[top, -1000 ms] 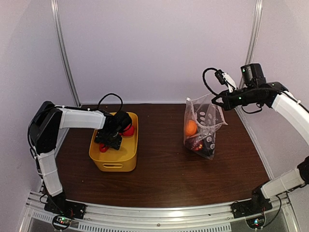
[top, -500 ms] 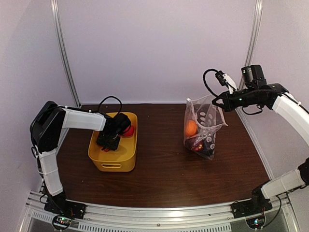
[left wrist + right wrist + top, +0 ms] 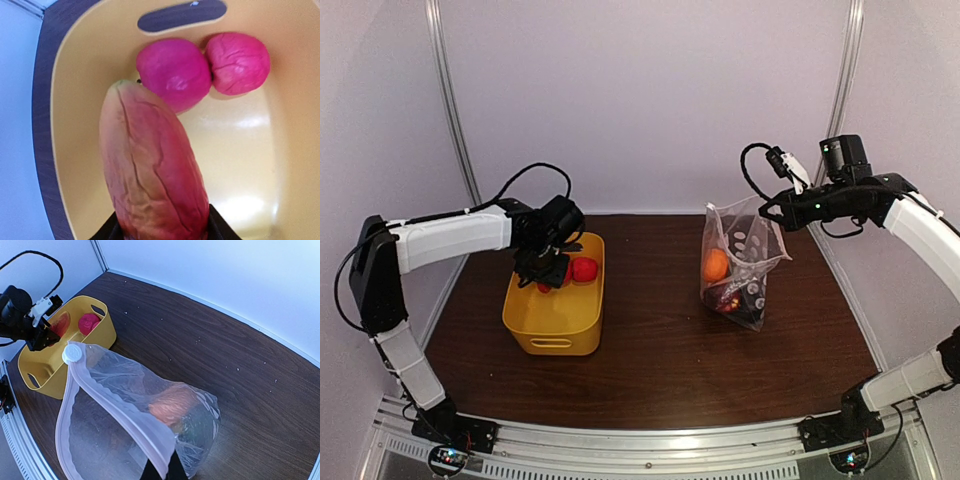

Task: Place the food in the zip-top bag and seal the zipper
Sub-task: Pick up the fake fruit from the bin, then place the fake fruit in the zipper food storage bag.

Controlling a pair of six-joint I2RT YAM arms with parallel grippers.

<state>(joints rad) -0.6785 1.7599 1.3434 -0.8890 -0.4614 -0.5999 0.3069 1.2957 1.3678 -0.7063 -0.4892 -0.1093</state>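
Note:
My left gripper (image 3: 549, 270) is shut on a long red-and-yellow toy vegetable (image 3: 152, 170) and holds it at the rim of the yellow basket (image 3: 552, 330). Two round pink-red toy fruits (image 3: 205, 70) lie in the basket below it; one also shows in the top view (image 3: 584, 269). My right gripper (image 3: 767, 212) is shut on the top edge of the clear dotted zip-top bag (image 3: 742, 250) and holds it upright with its mouth open. The zipper (image 3: 117, 407) runs from the jaws to a white tab (image 3: 73, 354). An orange fruit (image 3: 716, 264) and dark food (image 3: 748, 300) sit inside the bag.
The basket stands at the left on the dark wooden table (image 3: 660, 350), and the bag stands at the right. White walls and metal poles (image 3: 450, 110) close in the back and sides. A black cable (image 3: 535, 175) loops above the left wrist.
My left gripper has risen to the rim of the basket with the long red vegetable, and the left arm has straightened. The right gripper and bag have not moved.

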